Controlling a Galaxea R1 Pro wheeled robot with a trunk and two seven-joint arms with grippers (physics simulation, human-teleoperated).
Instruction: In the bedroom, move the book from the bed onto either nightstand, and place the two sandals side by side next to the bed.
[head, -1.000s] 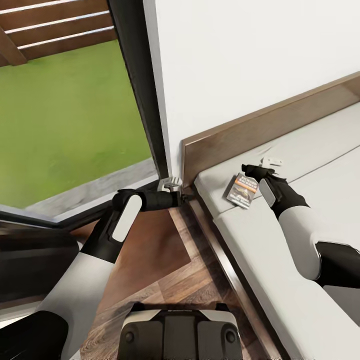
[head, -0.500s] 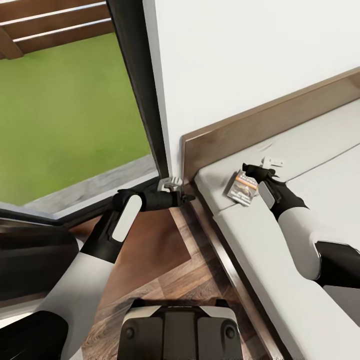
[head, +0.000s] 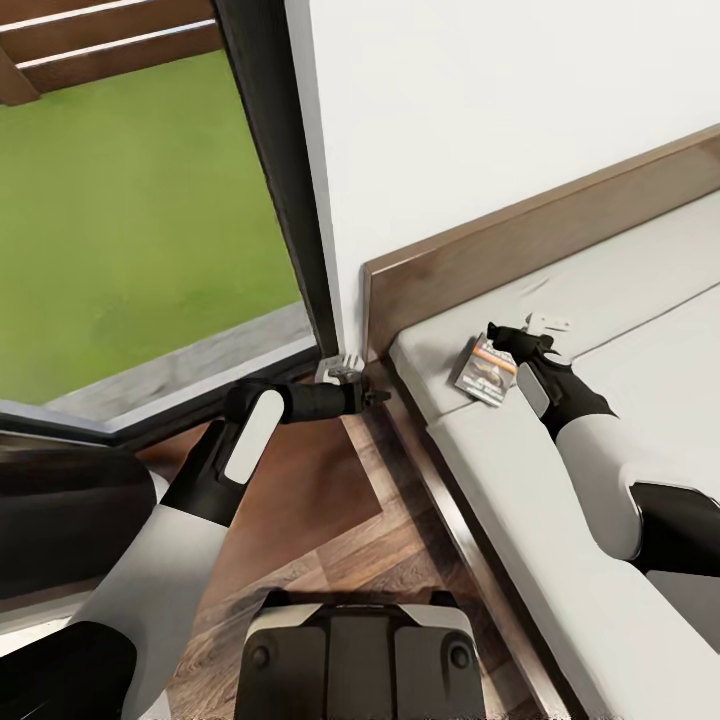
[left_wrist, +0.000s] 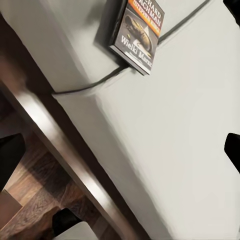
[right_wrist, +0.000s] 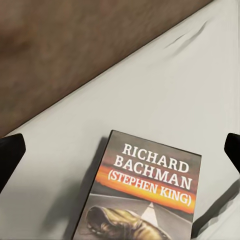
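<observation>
The book (head: 486, 370), a small paperback with an orange band, lies flat on the grey mattress of the bed (head: 560, 500) near the brown headboard (head: 480, 265). My right gripper (head: 514, 344) rests just beside it, open. In the right wrist view the book (right_wrist: 145, 197) lies between the widely spread fingertips (right_wrist: 10, 150). My left gripper (head: 352, 384) hangs open off the bed's head corner, above a smooth brown top (head: 300, 480) that looks like the nightstand. The left wrist view shows the book (left_wrist: 137, 30) further off on the mattress. The sandals are out of view.
A tall dark-framed window (head: 270, 170) with green lawn behind it stands left of the white wall (head: 480, 120). The bed's wooden side rail (head: 450, 530) runs along the plank floor (head: 370, 560). A dark shape (head: 60, 510) sits at the lower left. My base (head: 355, 655) is near the bed.
The head view has shifted slightly, so the window and lawn sit a little higher. Both arms hold nearly the same pose and the book stays on the mattress.
</observation>
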